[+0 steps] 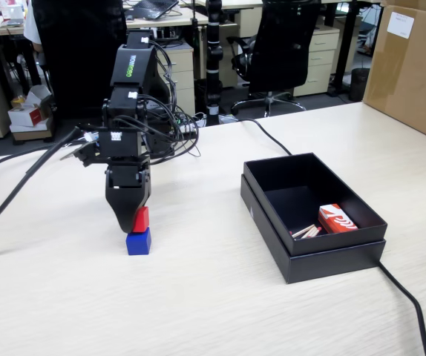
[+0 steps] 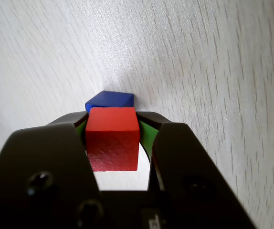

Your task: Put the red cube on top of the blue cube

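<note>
The red cube (image 2: 112, 138) is pinched between the 2 jaws of the gripper (image 2: 113, 125), its sides pressed by the green pads (image 2: 147, 135). The blue cube (image 1: 138, 242) is seen directly beneath the jaws on the pale table (image 1: 220, 304), with the red cube set on or just above it; contact cannot be told. A black box (image 1: 311, 222) is seen well apart from the jaws.
</note>
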Action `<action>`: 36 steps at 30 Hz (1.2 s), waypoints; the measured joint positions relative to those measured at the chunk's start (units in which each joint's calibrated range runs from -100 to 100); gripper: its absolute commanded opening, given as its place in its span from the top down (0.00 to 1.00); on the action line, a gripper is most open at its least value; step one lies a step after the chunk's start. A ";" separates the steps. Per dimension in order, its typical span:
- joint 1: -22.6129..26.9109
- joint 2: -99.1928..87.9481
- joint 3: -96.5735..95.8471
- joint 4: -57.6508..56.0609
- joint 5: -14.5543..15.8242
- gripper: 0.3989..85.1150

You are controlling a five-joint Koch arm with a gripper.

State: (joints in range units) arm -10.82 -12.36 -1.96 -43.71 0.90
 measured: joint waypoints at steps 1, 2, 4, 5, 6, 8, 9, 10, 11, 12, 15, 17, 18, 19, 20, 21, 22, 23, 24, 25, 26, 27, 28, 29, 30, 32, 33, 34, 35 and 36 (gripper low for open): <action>0.00 0.00 0.00 0.00 0.00 0.79; 0.00 0.00 0.00 0.00 0.00 0.79; 0.05 0.00 0.00 0.00 0.00 0.78; 0.00 0.00 0.00 0.00 0.00 0.71; 0.00 0.00 0.00 0.00 0.00 0.60; 0.00 0.00 0.00 0.00 0.00 0.53; 0.05 0.00 0.00 0.00 0.00 0.51; 0.00 0.00 0.00 0.00 0.00 0.50; 0.05 0.00 0.09 0.00 -0.05 0.50; 0.05 0.00 0.64 0.00 0.00 0.50; 0.00 0.00 1.83 0.00 0.00 0.47; 0.05 0.00 1.83 0.00 0.00 0.47; 0.00 0.00 1.92 0.00 0.00 0.47; 0.00 0.00 1.92 0.08 0.05 0.47; 0.00 0.00 1.92 0.00 0.20 0.46; 0.00 0.00 1.92 0.00 0.20 0.45; 0.00 0.00 1.92 0.00 0.20 0.43; 0.05 0.00 1.92 0.00 0.20 0.43; 0.05 0.00 1.92 0.00 0.20 0.43; 0.05 0.00 1.92 0.00 0.20 0.43; 0.00 -0.26 1.83 0.00 0.20 0.43; 0.00 -0.78 1.46 0.00 0.15 0.43; 0.00 -1.81 0.27 0.00 0.15 0.43; 0.00 -3.37 -1.00 0.00 0.15 0.42; 0.10 -5.18 -2.65 0.00 0.15 0.42; 0.59 -9.58 -5.75 0.00 0.15 0.42; 1.07 -12.17 -7.03 0.00 0.15 0.42; 1.61 -14.63 -8.49 0.00 0.15 0.42; 2.30 -17.09 -9.77 0.00 0.15 0.42; 2.93 -19.55 -11.41 0.00 0.15 0.42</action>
State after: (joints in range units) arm -7.89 -31.91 -13.37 -43.71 1.05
